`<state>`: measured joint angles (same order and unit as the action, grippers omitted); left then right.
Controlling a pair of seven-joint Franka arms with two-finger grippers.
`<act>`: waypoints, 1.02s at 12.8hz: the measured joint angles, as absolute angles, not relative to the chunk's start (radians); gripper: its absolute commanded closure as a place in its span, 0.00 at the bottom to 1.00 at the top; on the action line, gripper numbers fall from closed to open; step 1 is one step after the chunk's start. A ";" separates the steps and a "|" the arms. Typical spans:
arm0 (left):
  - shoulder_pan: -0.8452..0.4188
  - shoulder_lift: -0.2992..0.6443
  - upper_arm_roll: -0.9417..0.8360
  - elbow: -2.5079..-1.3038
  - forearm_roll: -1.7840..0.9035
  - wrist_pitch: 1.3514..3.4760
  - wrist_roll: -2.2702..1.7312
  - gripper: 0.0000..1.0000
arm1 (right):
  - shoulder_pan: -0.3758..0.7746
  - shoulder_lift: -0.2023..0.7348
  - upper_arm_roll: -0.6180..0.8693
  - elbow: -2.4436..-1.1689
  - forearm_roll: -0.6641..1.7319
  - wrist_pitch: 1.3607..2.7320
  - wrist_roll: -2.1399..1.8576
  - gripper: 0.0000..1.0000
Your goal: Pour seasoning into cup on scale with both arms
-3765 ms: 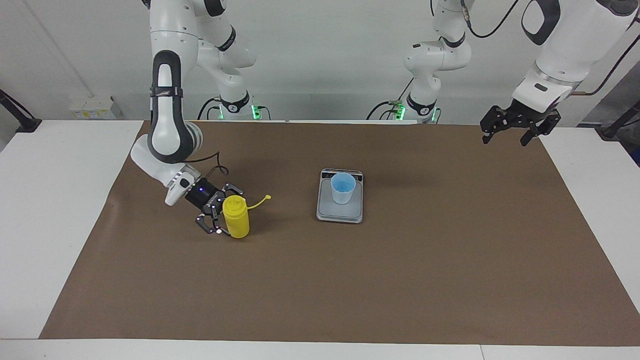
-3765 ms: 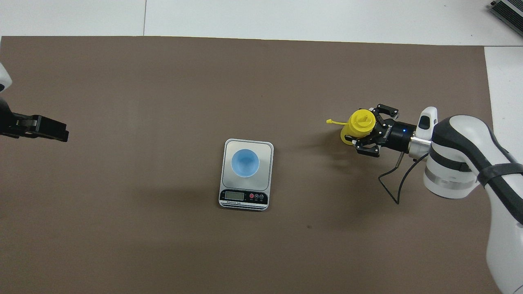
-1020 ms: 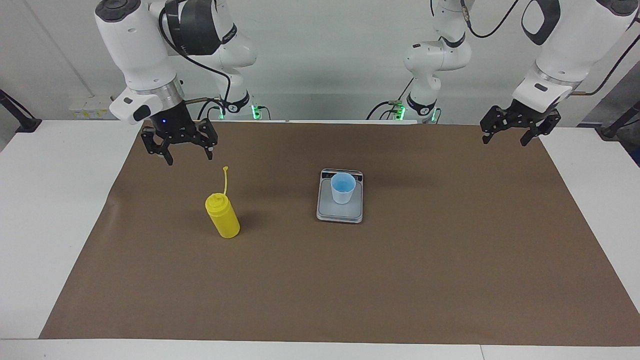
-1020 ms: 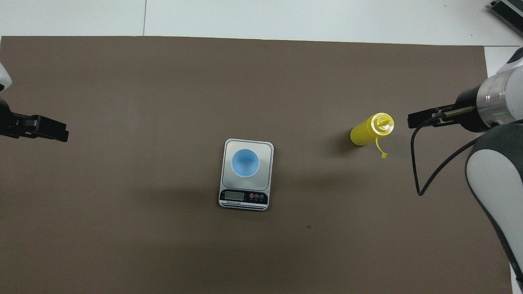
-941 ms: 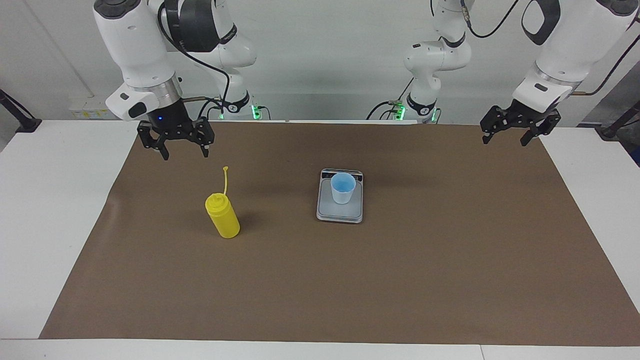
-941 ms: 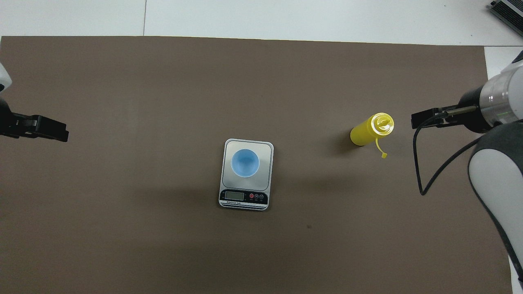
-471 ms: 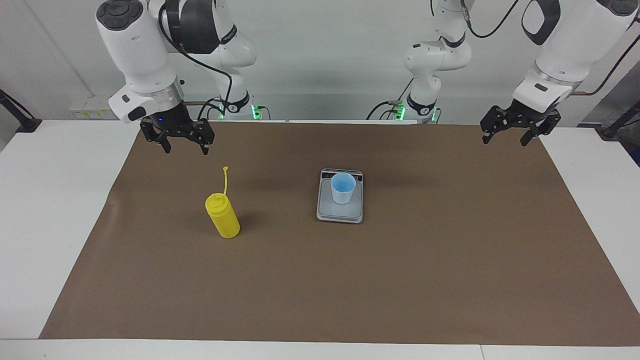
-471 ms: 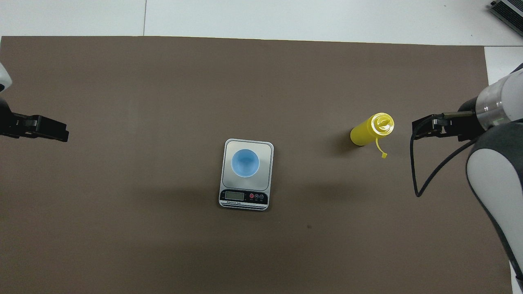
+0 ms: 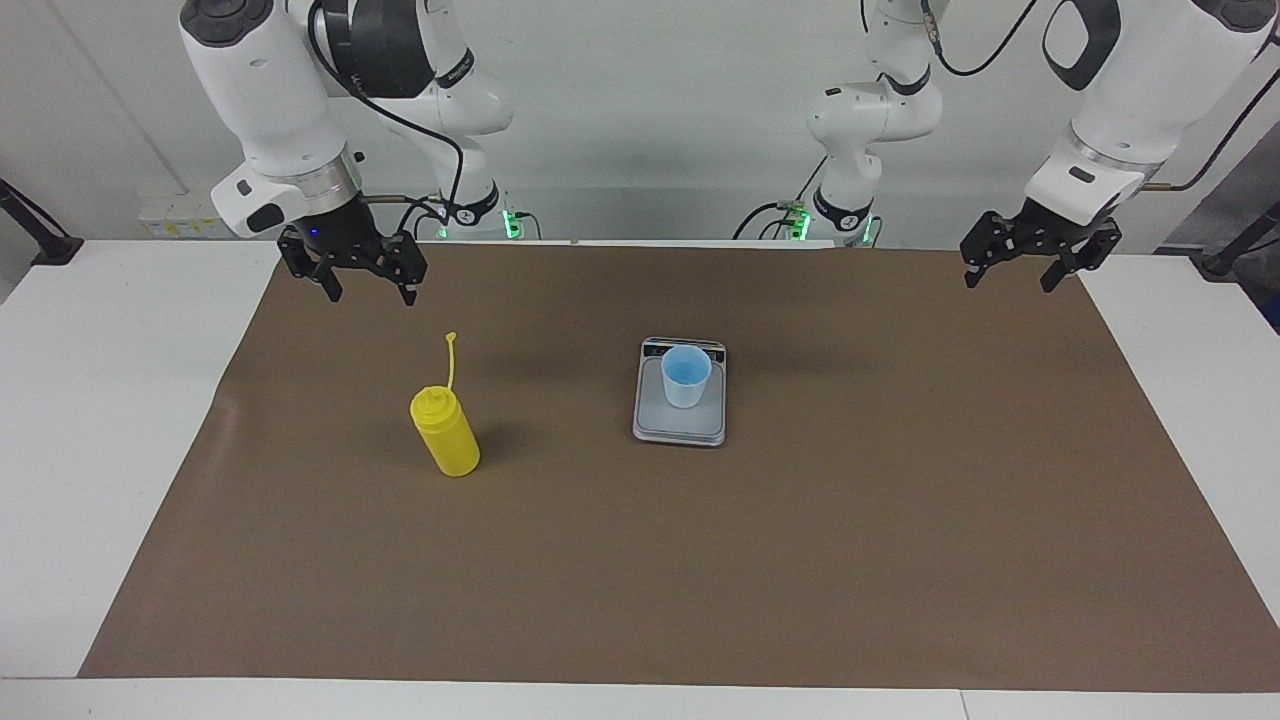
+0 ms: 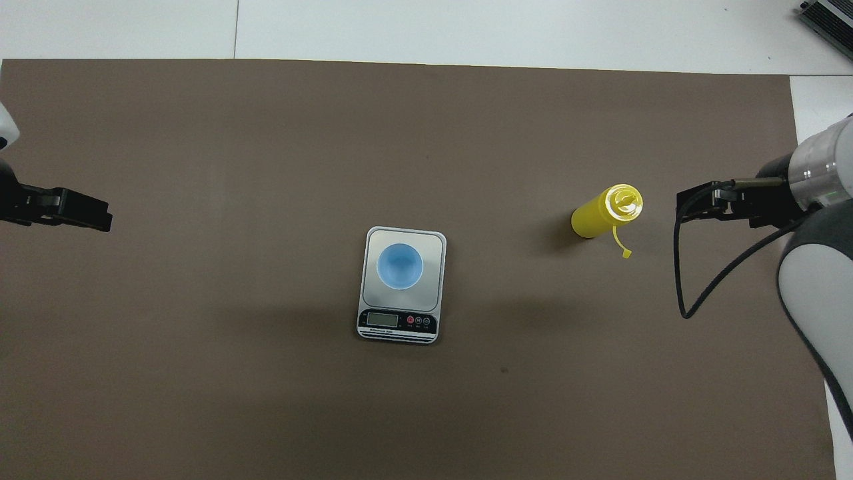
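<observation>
The yellow seasoning bottle [image 9: 446, 435] stands upright on the brown mat toward the right arm's end of the table, its cap strap [image 9: 451, 360] pointing toward the robots; it also shows in the overhead view [image 10: 603, 213]. The light-blue cup [image 9: 686, 375] stands on the grey scale [image 9: 680, 428] at the middle of the mat; the overhead view shows the cup [image 10: 400, 265] and the scale [image 10: 398, 321] too. My right gripper [image 9: 370, 297] is open and empty, raised over the mat, apart from the bottle. My left gripper [image 9: 1008, 285] is open and empty, waiting over the mat's corner.
The brown mat [image 9: 640, 580] covers most of the white table [image 9: 100, 400]. A black cable [image 10: 686, 280] hangs from the right arm. In the overhead view the right gripper [image 10: 696, 203] and left gripper [image 10: 86, 212] sit at the mat's two ends.
The right gripper let go of the bottle, rose and drew back toward its base. The bottle stands free with its strap turned toward the robots. The left arm has not moved.
</observation>
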<state>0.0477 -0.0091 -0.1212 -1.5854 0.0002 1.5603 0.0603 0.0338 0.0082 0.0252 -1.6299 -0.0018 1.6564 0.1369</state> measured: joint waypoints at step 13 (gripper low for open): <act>0.048 -0.009 -0.121 -1.585 0.000 1.560 0.060 0.00 | 0.038 0.009 0.031 -1.625 -0.006 1.623 0.137 0.00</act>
